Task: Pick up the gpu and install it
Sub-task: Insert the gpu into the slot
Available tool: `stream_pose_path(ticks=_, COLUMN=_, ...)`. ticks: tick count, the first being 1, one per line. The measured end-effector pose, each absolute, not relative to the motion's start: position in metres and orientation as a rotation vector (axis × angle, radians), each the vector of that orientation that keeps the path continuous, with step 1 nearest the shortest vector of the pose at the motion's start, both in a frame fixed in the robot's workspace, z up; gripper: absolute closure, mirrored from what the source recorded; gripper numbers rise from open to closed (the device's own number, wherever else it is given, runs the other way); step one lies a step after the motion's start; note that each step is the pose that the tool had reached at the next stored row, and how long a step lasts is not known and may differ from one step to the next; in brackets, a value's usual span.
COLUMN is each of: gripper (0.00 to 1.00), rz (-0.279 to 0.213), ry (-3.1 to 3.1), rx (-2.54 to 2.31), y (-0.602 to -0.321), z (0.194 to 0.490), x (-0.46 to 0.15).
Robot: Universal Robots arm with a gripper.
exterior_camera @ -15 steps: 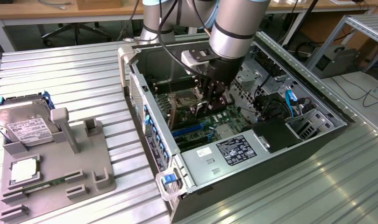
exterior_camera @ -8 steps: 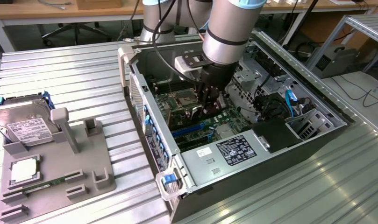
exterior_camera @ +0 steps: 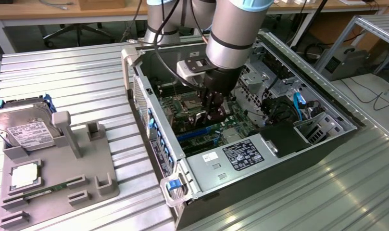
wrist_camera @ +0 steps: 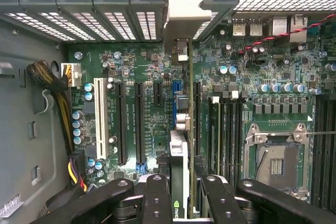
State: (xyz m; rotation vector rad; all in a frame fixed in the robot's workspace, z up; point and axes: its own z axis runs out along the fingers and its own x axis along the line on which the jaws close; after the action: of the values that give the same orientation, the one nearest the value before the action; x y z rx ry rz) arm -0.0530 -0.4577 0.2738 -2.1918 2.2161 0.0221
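Observation:
The gpu [wrist_camera: 180, 153] shows edge-on in the wrist view as a thin card between my two fingers [wrist_camera: 156, 199]. Its silver end bracket [wrist_camera: 185, 11] reaches up to the case's rear slot openings. The card hangs upright over the green motherboard [wrist_camera: 152, 61], in line with a blue slot [wrist_camera: 176, 86] between the black expansion slots and the memory slots. I cannot tell whether its edge touches the slot. In the exterior view my gripper [exterior_camera: 213, 111] is lowered into the open computer case [exterior_camera: 322, 139], with the dark gpu [exterior_camera: 204, 119] in it. The gripper [wrist_camera: 181, 203] is opening around the card.
A grey fixture [exterior_camera: 85, 168] at the exterior view's left holds a hard drive [exterior_camera: 24, 130], a processor [exterior_camera: 24, 175] and a green memory stick [exterior_camera: 46, 190]. Inside the case are a power supply [exterior_camera: 236, 154], drive cages [exterior_camera: 313, 127], cables [wrist_camera: 50, 85] and the processor socket [wrist_camera: 275, 161].

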Motion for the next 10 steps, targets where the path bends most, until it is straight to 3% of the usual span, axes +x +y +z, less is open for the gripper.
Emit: stream_pose_path(ticks=10, gripper=0.73, rz=0.021, ry=2.216, rx=-2.192, y=-0.4582, z=0.2738, x=-0.0573)
